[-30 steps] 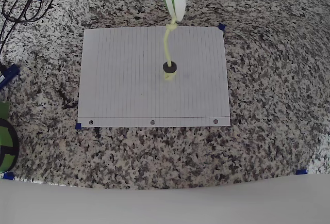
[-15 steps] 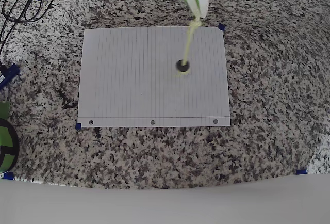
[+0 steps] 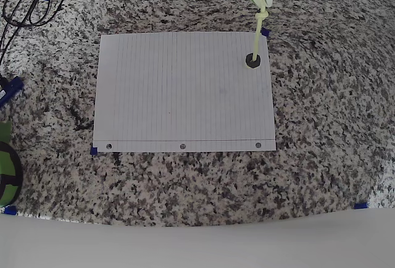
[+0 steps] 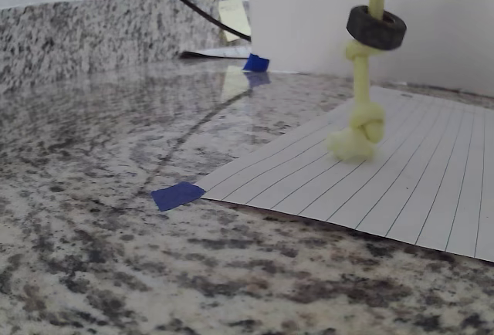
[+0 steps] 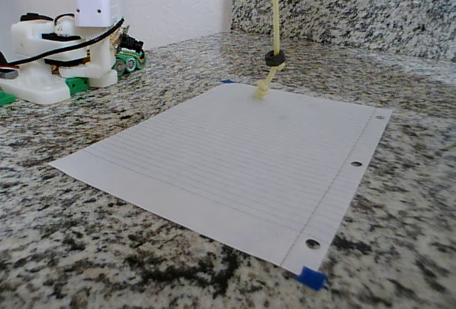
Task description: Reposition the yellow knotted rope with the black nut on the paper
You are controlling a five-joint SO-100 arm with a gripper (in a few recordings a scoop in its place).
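Observation:
The yellow knotted rope (image 3: 257,36) hangs straight down from my gripper (image 3: 265,4), which is shut on its upper knotted end beyond the paper's top right corner in the overhead view. The black nut (image 3: 252,61) is threaded on the rope just above the lower knot (image 4: 360,128). In the wrist view the nut (image 4: 376,27) is in the air and the frayed end sits at or just over the paper (image 4: 401,188); I cannot tell whether it touches. The fixed view shows the rope (image 5: 273,17) and nut (image 5: 275,58) over the paper's (image 5: 235,159) far corner.
Blue tape marks (image 3: 265,32) sit at the paper's corners on the granite counter (image 3: 327,126). The arm's white base (image 5: 60,60) stands at the left in the fixed view. Black cables (image 3: 24,5) lie at the top left overhead, and a backsplash (image 5: 356,10) rises behind.
My gripper has swung to the right with the rope, carrying the nut from near the paper's middle to its top right corner in the overhead view.

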